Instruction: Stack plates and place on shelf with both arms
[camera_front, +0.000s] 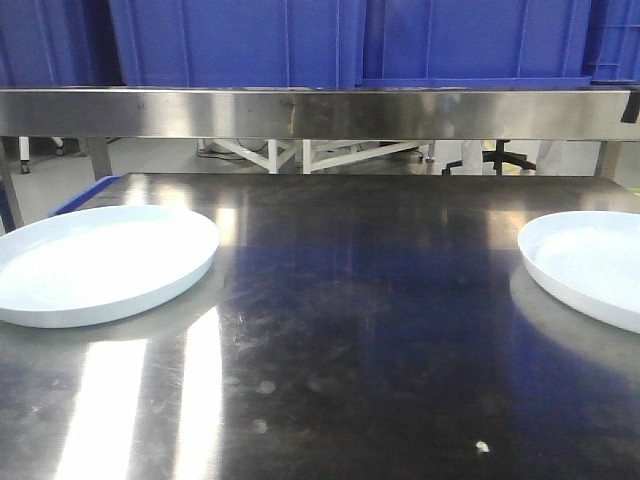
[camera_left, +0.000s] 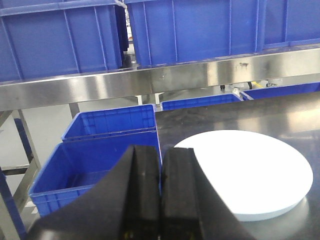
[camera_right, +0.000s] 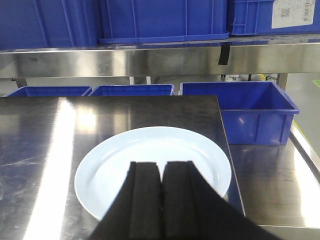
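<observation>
Left wrist view first: the left gripper (camera_left: 161, 155) has its two black fingers (camera_left: 145, 190) pressed together with only a thin seam between them and nothing in it. Just past the tips, to my right, the left plate (camera_left: 245, 175) lies flat on the steel table (camera_left: 280, 115). Its near rim is close to the table's left edge. Over that edge two open blue bins (camera_left: 100, 150) stand on the floor, one behind the other, tight against the table's side.

On the right wrist view, the right gripper (camera_right: 161, 167) is the same: fingers together, gripping nothing, hanging over the near rim of the right plate (camera_right: 155, 142). That plate sits just inside the table's right edge, with a thin strip of steel between rim and drop. Beyond the edge stands one blue bin (camera_right: 250, 115). More blue bins line the far side of the table.

From the front view, the two plates lie well apart, one at each side and both cut off by the picture's border. A broad stretch of dark, scuffed tabletop runs between them. Neither gripper shows in this view. At the back, the shelf (camera_front: 320, 112) crosses the whole width as a steel band above the table's far edge, with an open gap beneath it. Large blue crates (camera_front: 240, 40) stand side by side along its top.
</observation>
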